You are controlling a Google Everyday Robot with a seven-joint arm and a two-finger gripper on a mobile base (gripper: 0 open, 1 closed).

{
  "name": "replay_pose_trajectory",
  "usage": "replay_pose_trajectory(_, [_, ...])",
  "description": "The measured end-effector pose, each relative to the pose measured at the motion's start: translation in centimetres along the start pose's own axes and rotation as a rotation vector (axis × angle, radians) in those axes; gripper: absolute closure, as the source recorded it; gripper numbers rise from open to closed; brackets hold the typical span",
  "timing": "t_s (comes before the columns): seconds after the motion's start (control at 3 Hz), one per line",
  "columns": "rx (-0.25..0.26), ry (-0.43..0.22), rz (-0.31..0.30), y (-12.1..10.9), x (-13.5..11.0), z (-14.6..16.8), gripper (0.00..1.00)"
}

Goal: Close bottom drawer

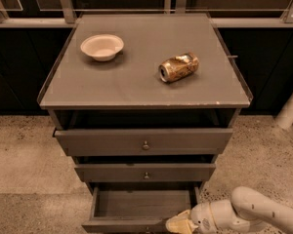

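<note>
The bottom drawer (pixel 136 206) of the dark grey cabinet is pulled out, and its empty inside shows. Its slim front panel (pixel 122 225) lies at the bottom edge of the view, with the knob barely showing. My gripper (pixel 178 223) is at the right end of that front panel, low in the view, on the end of my white arm (pixel 254 213) that comes in from the right. The two drawers above, the wide top drawer (pixel 144 141) and the mid-sized drawer (pixel 145 172), are each slightly open.
On the cabinet top (pixel 136 87) stand a white bowl (pixel 102 47) at the back left and a crushed golden can (pixel 178 67) lying on its side at the right. Speckled floor (pixel 24 160) lies on both sides. A white post (pixel 290 108) stands at the far right.
</note>
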State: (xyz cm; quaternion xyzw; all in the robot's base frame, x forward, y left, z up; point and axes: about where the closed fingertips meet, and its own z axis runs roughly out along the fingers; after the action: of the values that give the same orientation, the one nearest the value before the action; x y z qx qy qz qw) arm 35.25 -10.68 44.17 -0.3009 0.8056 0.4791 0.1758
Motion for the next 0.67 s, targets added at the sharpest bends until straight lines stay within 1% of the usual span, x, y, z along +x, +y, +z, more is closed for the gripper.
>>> replay_pose_trajectory(0.33, [-0.023, -0.041, 0.046, -5.2, 1.8, 5.0, 1.00])
replay_pose_trajectory(0.67, [-0.085, -0.036, 0.136, -8.6, 5.7, 10.5, 1.00])
